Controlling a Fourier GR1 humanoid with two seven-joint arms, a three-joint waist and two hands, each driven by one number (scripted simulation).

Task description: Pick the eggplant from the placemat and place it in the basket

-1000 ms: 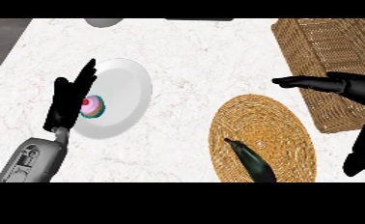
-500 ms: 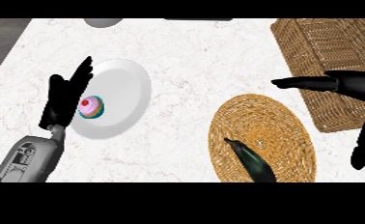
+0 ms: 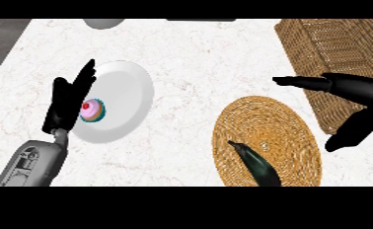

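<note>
A dark eggplant [image 3: 256, 165] lies on the near part of the round woven placemat [image 3: 266, 124], its stem end pointing up and left. The wicker basket [image 3: 320, 60] stands at the right, behind the placemat. My right hand [image 3: 342, 87] hovers over the basket's near corner and the placemat's right edge, open, with fingers stretched leftward and the thumb hanging down. It is apart from the eggplant. My left hand [image 3: 67, 102] rests open at the left, fingers up, beside the white plate.
A white plate [image 3: 124, 92] at the left holds a small pink cupcake [image 3: 92, 110]. A grey round object [image 3: 103, 22] shows at the counter's far edge. Bare marble counter [image 3: 197, 60] lies between plate and placemat.
My right hand has shifted slightly to the left. The left hand has barely moved. The eggplant has not moved.
</note>
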